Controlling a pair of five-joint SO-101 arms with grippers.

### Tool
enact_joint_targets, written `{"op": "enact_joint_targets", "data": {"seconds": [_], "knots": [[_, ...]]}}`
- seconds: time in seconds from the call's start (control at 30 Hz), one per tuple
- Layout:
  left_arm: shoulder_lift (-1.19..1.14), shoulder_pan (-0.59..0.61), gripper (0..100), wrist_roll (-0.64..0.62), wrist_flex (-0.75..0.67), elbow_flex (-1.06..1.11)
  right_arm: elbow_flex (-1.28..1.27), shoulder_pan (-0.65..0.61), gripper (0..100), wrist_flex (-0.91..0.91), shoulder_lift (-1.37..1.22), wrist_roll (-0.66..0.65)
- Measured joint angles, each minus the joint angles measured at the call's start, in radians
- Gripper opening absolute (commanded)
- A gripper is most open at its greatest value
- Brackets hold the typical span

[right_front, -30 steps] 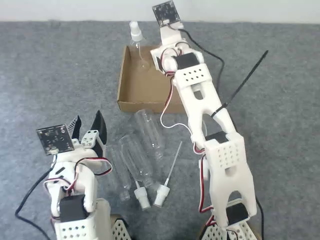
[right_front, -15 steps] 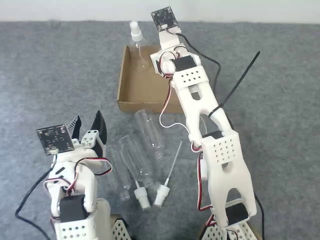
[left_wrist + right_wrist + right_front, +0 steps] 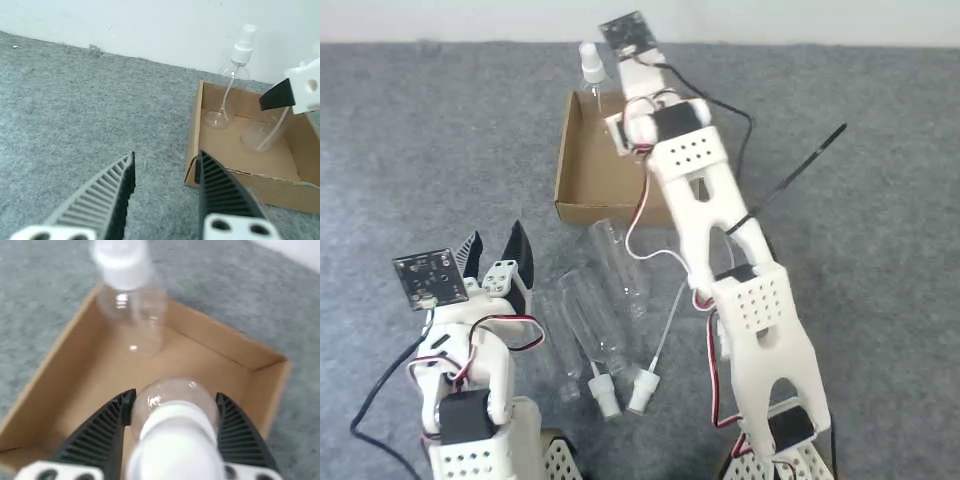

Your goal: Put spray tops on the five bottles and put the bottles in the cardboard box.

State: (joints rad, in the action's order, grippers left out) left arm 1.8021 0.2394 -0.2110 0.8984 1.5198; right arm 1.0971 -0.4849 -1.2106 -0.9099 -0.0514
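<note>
The right tool was closed on a clear plastic bottle fitted with a white spray top, its black ribbed fingers pressed to both sides of the bottle just below the top. That held bottle hung inside the brown cardboard box, base down; whether its base touched the box floor could not be told. A second clear bottle with a white sprayer stood upright in the far corner of the box, just beyond the held one.

The left tool hung above the near side of the grey carpeted table, well apart from the box, its two fingers spread wide with nothing between them.

Between the two arms, in front of the box, three uncapped clear bottles lay on their sides: one nearest the box, one beside it and one closest to the left arm. Two loose white spray heads lay near the bottles' near ends, one with its thin tube pointing toward the right arm.
</note>
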Motion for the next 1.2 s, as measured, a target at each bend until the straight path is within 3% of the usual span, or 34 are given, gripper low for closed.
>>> {"op": "enact_joint_targets", "data": {"seconds": [0.57,0.83,1.2], "knots": [[0.0,0.0,18,0.0,0.0,0.0,0.014,-0.135,15.8,0.064,-0.077,-0.052],[0.0,0.0,18,0.0,0.0,0.0,0.071,-0.135,36.0,0.044,-0.095,-0.057],[0.0,0.0,18,0.0,0.0,0.0,0.193,-0.135,36.6,-0.043,-0.095,-0.057]]}}
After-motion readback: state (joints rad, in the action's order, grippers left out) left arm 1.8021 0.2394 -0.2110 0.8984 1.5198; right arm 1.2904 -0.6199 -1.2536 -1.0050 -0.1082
